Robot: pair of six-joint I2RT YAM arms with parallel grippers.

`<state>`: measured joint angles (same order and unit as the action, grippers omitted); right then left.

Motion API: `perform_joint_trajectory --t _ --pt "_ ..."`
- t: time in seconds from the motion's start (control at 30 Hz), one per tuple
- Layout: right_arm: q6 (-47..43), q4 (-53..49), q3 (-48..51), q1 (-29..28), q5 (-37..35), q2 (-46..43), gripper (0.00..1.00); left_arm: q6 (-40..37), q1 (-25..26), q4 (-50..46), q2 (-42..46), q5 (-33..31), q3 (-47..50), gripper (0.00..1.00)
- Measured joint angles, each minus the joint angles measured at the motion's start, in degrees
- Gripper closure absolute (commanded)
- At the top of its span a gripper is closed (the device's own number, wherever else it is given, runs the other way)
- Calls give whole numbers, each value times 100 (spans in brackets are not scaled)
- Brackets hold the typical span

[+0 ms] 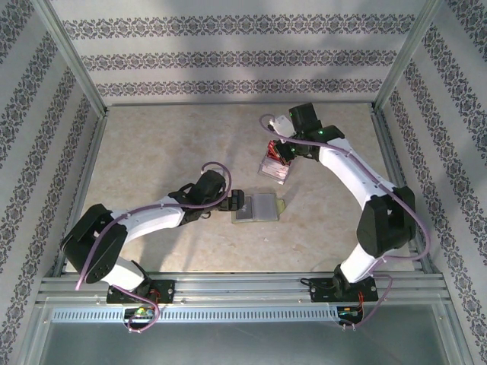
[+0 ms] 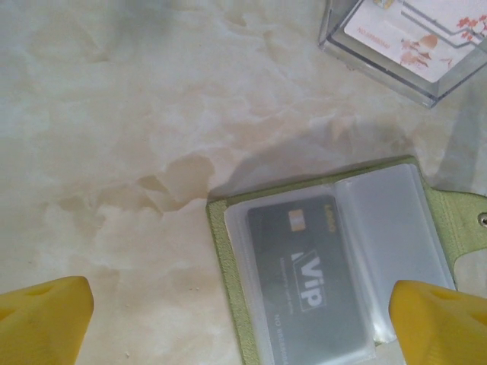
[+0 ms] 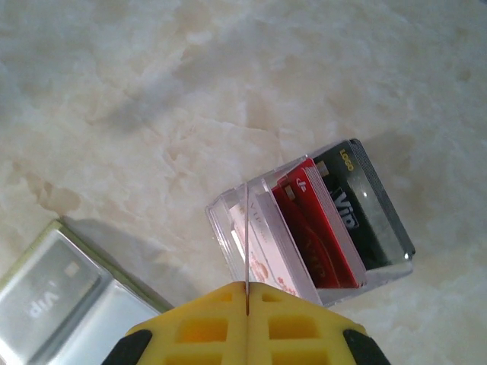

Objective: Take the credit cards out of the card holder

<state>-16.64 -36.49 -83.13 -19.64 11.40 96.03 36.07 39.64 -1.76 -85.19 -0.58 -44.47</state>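
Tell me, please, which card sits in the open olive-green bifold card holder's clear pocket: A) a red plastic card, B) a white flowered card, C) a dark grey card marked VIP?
C: the dark grey VIP card lies in the clear pocket of the olive-green card holder.

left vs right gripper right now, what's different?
Jaws: the left gripper is wide open; the right gripper is shut.
Load: the left holds nothing; the right pinches what looks like a thin card, seen edge-on.
Place: the left is over the open card holder, the right over the clear box of cards.
Shared: yellow fingers, both pointing down at the table.
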Motion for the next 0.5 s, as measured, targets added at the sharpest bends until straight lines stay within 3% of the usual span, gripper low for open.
perform_joint_trajectory --t 0.5 --pt "-1290 -949 -1014 42 142 1259 100 -7 -125 -260 356 -448 68 1"
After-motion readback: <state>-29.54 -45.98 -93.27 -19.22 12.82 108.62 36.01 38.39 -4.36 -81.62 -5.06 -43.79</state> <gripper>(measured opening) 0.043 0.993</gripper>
